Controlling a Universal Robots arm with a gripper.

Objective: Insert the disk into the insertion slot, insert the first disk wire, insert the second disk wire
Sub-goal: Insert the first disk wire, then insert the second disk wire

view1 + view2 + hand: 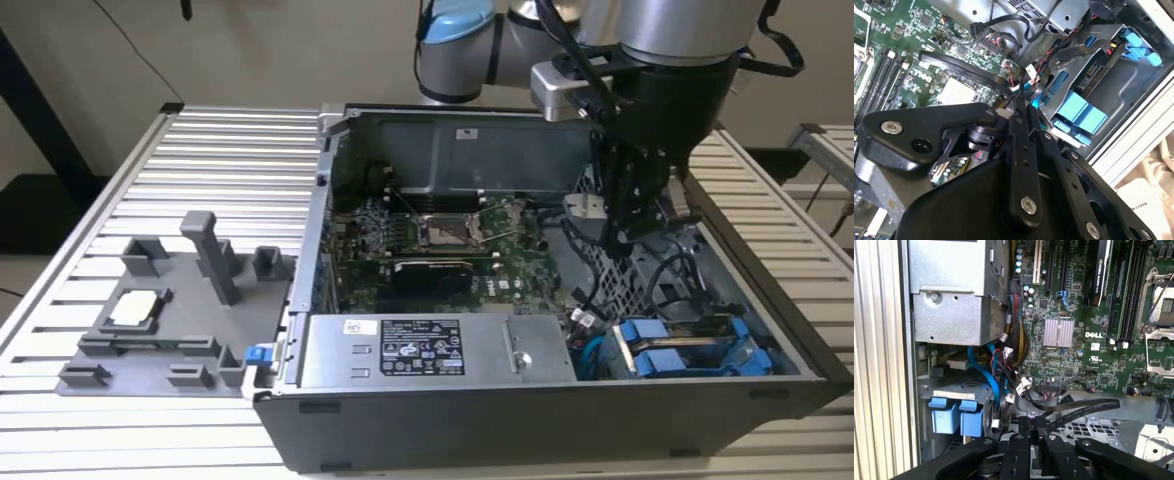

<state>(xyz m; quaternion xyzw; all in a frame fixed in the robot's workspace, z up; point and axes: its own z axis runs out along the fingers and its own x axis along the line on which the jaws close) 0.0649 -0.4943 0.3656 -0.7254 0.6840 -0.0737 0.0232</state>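
Note:
My gripper [622, 238] reaches down into the open computer case, over the perforated floor beside the green motherboard. In both wrist views its black fingers [1020, 131] stand close together, pinching the end of a flat black disk wire [1081, 412] that curves off across the board [961, 67]. The disk [667, 357] lies in the insertion slot [771, 352], the grey drive cage at the case's front corner on the exterior view's right. Its blue carrier tabs [959, 417] face the case interior [1079, 112]. Blue and black cables hang beside it.
The grey power supply box [427, 350] sits along the case's front wall [954, 295]. Loose red, black and blue cables [1004, 360] crowd the gap between it and the cage. A grey fixture with small parts [160, 310] stands on the slatted table at the exterior view's left.

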